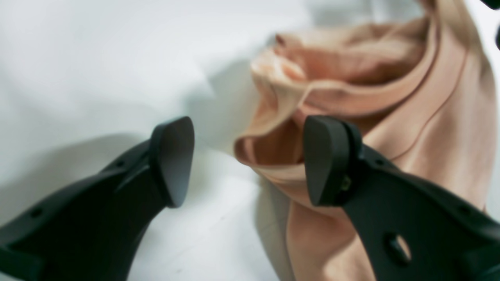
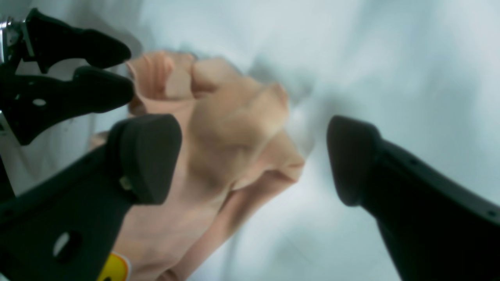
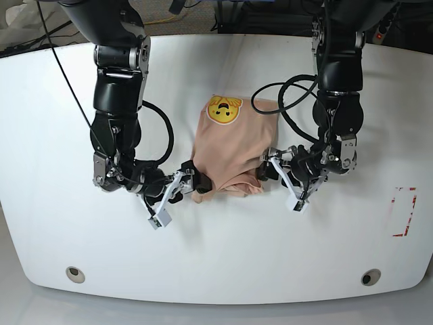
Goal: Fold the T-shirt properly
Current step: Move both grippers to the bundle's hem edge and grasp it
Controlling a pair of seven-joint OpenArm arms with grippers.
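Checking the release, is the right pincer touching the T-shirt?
Cannot tell: right wrist view shows the right pincer open, nothing clamped, but one finger overlaps the T-shirt.

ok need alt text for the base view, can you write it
A peach T-shirt with a yellow bear-face print lies bunched on a white table, its near edge rumpled. Two black robot arms reach in from the top, the left gripper and right gripper open at either side of that edge, holding nothing.
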